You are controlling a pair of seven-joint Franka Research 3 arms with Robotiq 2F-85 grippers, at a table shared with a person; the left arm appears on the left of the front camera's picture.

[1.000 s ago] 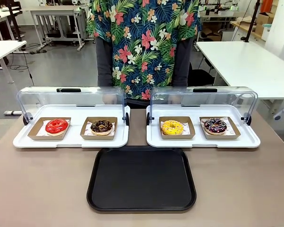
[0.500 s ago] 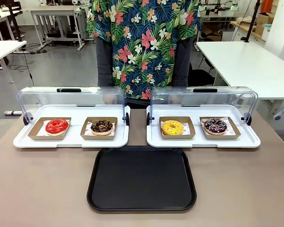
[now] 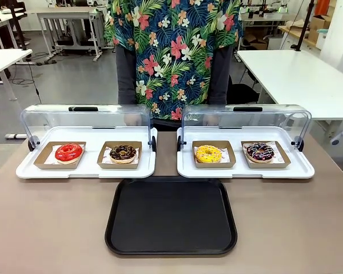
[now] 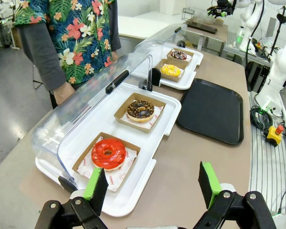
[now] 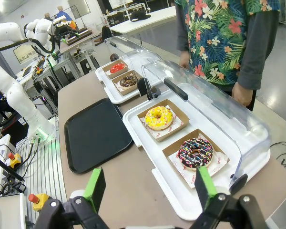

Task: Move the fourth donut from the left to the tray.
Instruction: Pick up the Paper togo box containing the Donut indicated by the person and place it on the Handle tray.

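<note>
Lids raised for access, the fourth donut waits beside the tray, while left gripper and right gripper jaws gape wide, empty.

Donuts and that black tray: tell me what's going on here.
Nothing is being handled yet. Four donuts sit on two white display trays with lids raised; the fourth donut, chocolate with sprinkles, is at the far right. The black tray lies in front, no donut on it. The left gripper and right gripper hover open, holding nothing. A person stands behind the table.
</note>
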